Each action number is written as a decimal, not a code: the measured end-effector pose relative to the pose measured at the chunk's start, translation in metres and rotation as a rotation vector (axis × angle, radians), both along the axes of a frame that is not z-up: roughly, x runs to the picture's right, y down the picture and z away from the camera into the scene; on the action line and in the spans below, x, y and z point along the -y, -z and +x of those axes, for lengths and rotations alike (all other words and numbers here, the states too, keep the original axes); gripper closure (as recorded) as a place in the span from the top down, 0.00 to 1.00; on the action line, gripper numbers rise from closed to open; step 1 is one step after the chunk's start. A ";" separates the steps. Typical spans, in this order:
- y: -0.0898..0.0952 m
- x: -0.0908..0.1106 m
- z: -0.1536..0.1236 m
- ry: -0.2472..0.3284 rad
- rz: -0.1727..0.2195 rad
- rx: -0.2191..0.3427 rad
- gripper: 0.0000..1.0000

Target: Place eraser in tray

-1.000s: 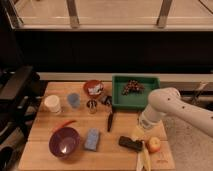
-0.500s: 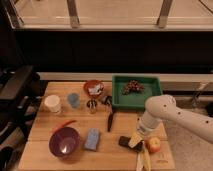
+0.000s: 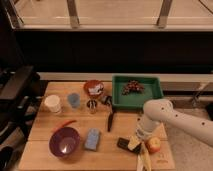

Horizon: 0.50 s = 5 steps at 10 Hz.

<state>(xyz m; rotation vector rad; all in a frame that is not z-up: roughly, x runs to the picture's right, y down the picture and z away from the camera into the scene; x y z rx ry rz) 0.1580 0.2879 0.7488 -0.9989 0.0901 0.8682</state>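
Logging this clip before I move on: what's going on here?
The robot's single arm reaches in from the right, its gripper down at the black eraser near the front edge of the wooden table, beside an apple. The eraser appears to lie on the wood, not yet lifted. The green tray sits at the back, holding a brownish clump.
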 end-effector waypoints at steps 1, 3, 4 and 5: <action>0.001 0.003 -0.001 0.000 0.003 -0.003 0.22; 0.003 0.010 0.004 -0.006 0.006 -0.027 0.04; 0.004 0.015 0.006 -0.011 0.011 -0.036 0.00; 0.005 0.019 0.009 -0.021 0.017 -0.042 0.00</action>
